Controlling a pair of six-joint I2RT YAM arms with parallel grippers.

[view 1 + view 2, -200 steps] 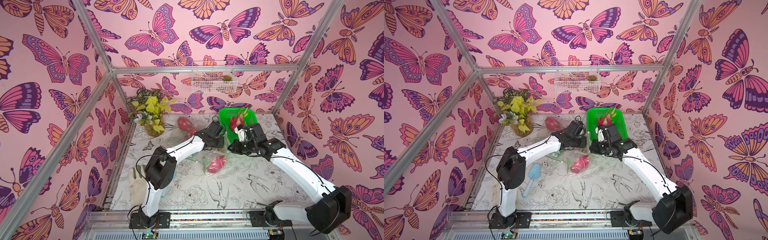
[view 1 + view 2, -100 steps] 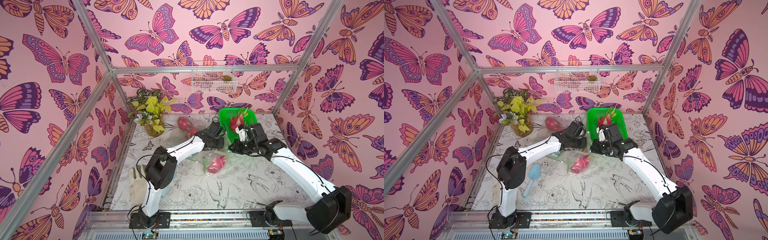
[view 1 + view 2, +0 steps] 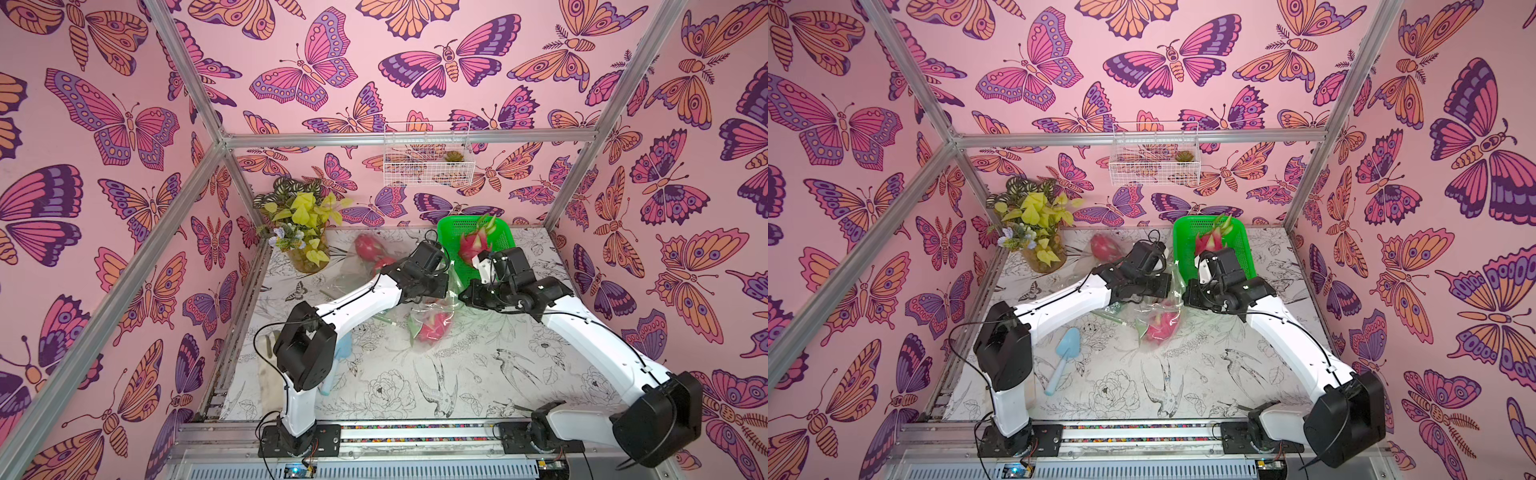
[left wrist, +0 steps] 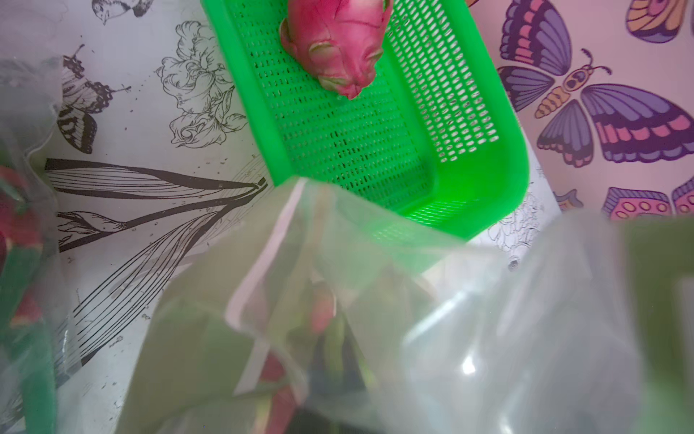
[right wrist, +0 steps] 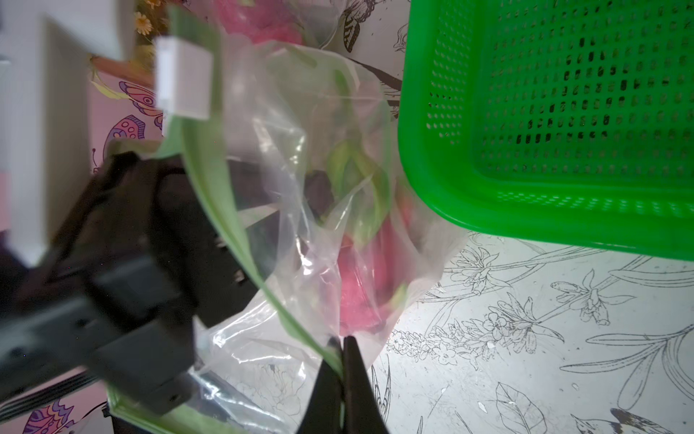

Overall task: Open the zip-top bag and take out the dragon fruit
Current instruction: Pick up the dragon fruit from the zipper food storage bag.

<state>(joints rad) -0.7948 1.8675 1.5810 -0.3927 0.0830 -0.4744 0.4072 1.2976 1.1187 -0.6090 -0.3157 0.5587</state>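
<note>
Butterfly-papered cell, floral table sheet [image 3: 498, 374]. One dragon fruit [image 3: 473, 245] already lay in the green basket [image 3: 451, 226]; two more sat bagged near the plant. The zip-top bag [image 3: 432, 320] held a fourth fruit [image 3: 432, 328]. Right gripper [image 5: 341, 353] was pinched on its green zip edge. Left gripper [image 3: 1163, 286] was closed, apparently on the opposite lip. Judged: mouth being opened, extraction pending.

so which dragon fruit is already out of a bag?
The dragon fruit in the green basket, lying bare on the mesh. The two by the plant and the centre one remain wrapped in clear plastic.
</note>
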